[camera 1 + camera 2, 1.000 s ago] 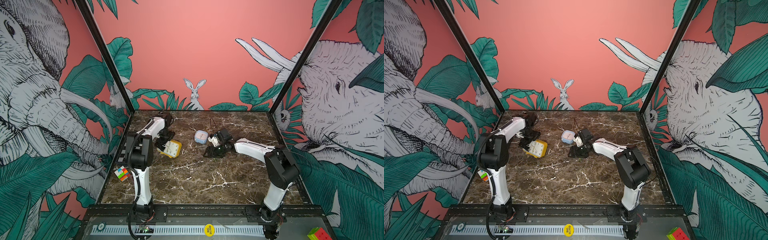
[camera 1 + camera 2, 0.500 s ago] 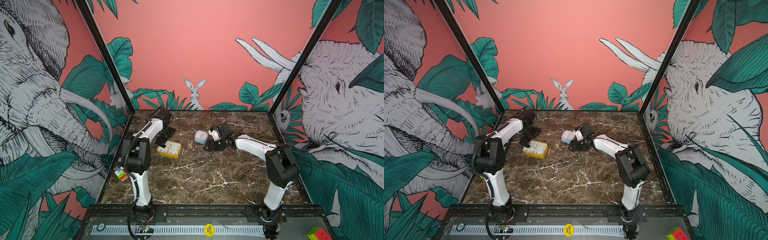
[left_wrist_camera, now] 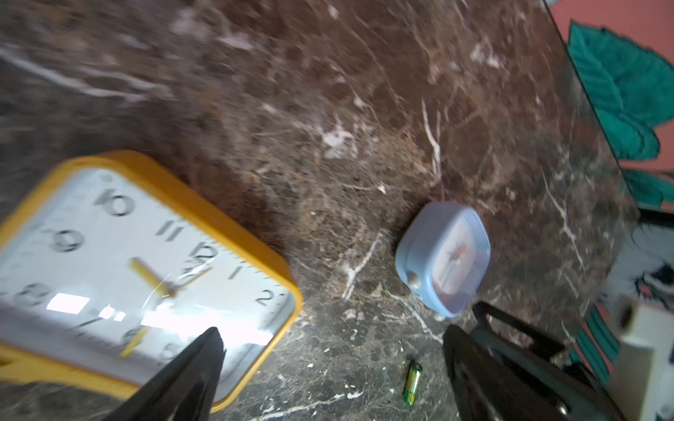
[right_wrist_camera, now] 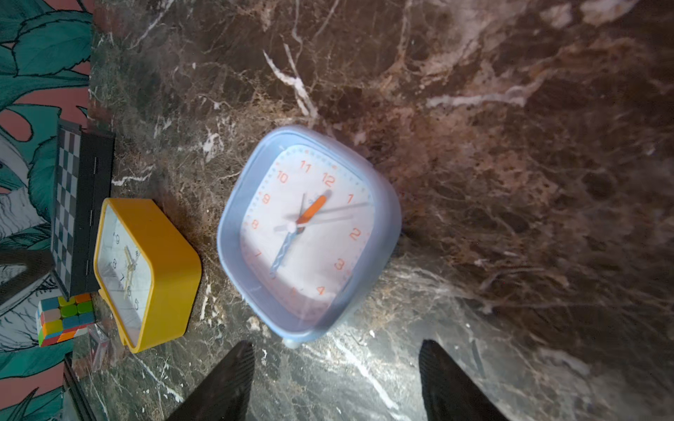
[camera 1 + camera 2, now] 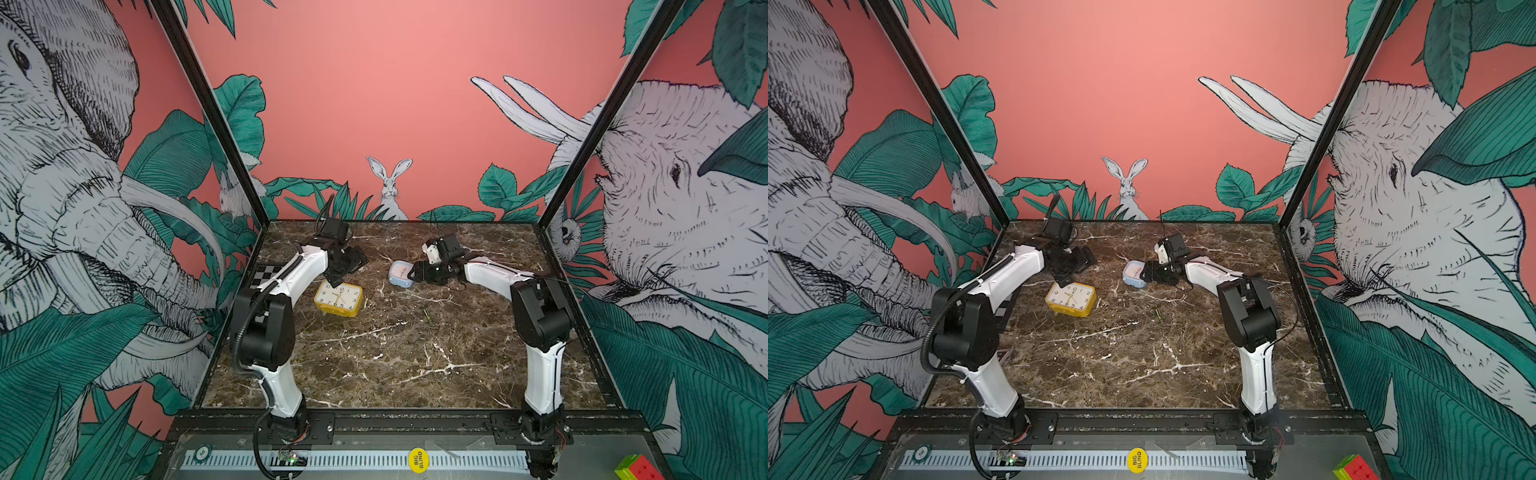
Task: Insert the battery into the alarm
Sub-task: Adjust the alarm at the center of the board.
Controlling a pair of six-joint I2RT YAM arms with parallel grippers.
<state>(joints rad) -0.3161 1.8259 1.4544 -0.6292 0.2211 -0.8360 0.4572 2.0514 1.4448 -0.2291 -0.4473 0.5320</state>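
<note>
Battery (image 5: 1158, 313) loose on the marble table (image 5: 415, 374); both grippers empty.
It lies flat, long axis roughly front to back, to the right of the yellow clock (image 5: 338, 298) and in front of the blue clock (image 5: 401, 273), apart from both, with open marble all round. Since a second ago the left gripper (image 3: 333, 339) has lifted off the yellow clock, jaws wide. The right gripper (image 4: 335, 346), jaws spread, has swung in beside the blue clock.

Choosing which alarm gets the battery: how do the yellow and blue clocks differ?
The yellow clock is larger than the blue clock. The yellow clock has black numerals and yellow hands; the blue clock has orange numerals. Both are rounded squares lying face up, backs hidden.
</note>
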